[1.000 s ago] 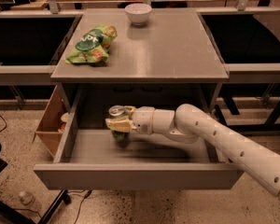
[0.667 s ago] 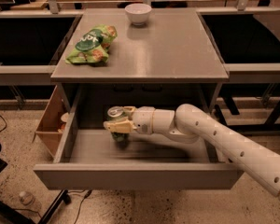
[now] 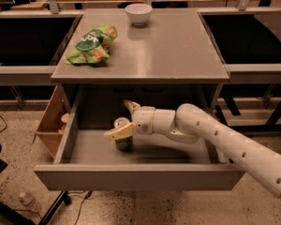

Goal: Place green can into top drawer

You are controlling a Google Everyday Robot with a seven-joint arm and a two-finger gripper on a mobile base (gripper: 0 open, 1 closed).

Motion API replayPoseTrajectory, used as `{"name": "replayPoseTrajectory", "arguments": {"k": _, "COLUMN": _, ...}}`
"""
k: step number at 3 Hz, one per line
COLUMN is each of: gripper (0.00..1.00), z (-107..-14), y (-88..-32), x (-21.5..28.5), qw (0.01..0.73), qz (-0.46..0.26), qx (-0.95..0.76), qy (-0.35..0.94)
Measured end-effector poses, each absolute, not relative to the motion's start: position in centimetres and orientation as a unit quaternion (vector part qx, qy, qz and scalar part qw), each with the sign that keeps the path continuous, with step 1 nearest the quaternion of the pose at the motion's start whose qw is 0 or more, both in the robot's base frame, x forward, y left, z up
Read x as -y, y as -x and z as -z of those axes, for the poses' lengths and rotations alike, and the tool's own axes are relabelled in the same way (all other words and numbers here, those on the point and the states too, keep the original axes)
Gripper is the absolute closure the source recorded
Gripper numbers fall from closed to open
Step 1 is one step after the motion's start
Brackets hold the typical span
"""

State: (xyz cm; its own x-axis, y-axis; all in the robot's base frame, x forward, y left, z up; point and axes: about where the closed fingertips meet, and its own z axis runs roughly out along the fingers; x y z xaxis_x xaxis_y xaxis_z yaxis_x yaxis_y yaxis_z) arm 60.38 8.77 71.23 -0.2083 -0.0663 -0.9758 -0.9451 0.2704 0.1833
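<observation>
The green can stands upright on the grey floor of the open top drawer, left of its middle. My gripper reaches into the drawer from the right on the white arm. Its fingers are spread wide apart. The near finger crosses in front of the can's upper part, and the far finger points up and back behind it. The can sits between them, and I cannot tell whether the near finger still touches it.
On the tabletop above the drawer lie a green-and-orange snack bag at the left and a white bowl at the back. A cardboard box stands left of the drawer. A small bottle lies on the floor.
The fingers have spread from a grip around the can to wide apart. The can now sits lower, on the drawer floor.
</observation>
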Motion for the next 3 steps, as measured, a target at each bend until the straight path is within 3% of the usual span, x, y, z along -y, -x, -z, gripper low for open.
{"name": "replayPoseTrajectory", "arguments": {"k": 3, "gripper": 0.0, "z": -83.5, "y": -58.9, "x": 0.1, "qw": 0.457, "qz": -0.426, "qx": -0.643, "qy": 0.443}}
